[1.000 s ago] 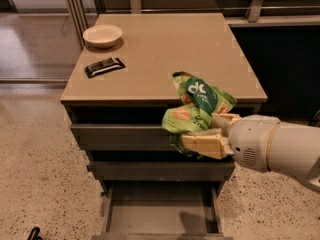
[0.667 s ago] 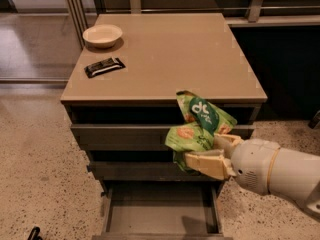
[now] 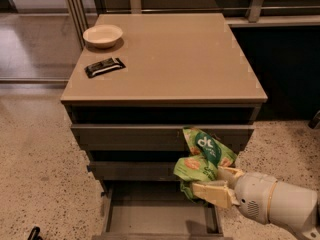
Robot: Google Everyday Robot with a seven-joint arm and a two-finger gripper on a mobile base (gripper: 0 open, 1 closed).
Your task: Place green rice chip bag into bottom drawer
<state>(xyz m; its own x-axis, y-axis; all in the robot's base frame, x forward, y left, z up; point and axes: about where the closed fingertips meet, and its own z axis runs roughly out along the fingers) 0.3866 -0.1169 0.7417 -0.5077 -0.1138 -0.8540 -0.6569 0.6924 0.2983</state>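
Grey-brown pulled-out bottom drawer (image 3: 155,218) nearest, open. White-and-tan two-finger gripper (image 3: 214,183) low right, jaws clamped on crumpled bright green glossy rice chip bag (image 3: 204,154), held above drawer's right half. Best: lower more, shift left, clear drawer walls before release. Versus earlier: bag and gripper lower, nearer drawer. Far, on tan cabinet top (image 3: 175,54): black wrapped bar (image 3: 104,67), pale round bowl (image 3: 102,35), unmoved
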